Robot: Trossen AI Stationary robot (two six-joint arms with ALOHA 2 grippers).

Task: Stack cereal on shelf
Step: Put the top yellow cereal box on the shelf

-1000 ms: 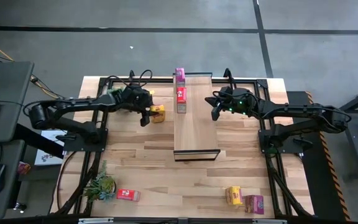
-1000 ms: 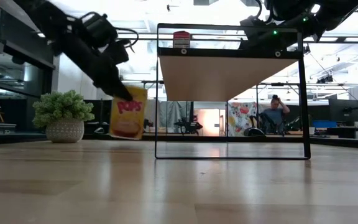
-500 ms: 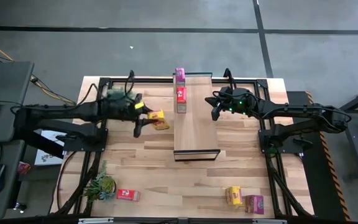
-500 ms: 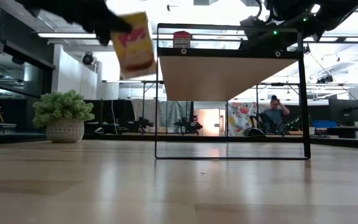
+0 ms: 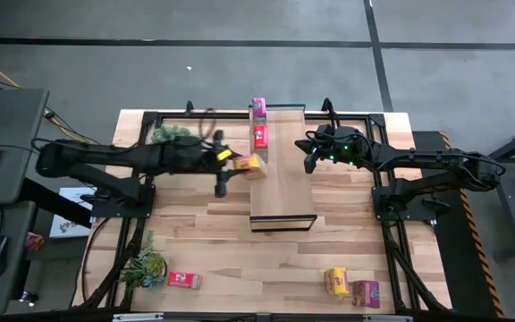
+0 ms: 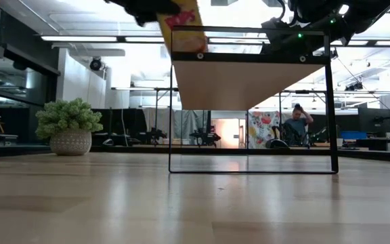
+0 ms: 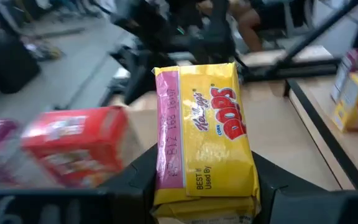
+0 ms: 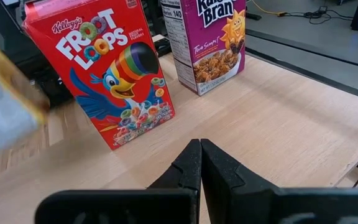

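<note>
Left hand (image 7: 204, 186) grips a yellow Kellogg's Pops box (image 7: 204, 134) at the shelf (image 5: 280, 183) edge. Right hand (image 8: 200, 163) is clenched empty (facing Froot Loops box (image 8: 107, 74), Raisin Bran box (image 8: 207, 40)).

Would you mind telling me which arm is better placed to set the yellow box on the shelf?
Left: its pincer already holds the yellow box at the shelf edge; the right pincer is shut, empty.
</note>
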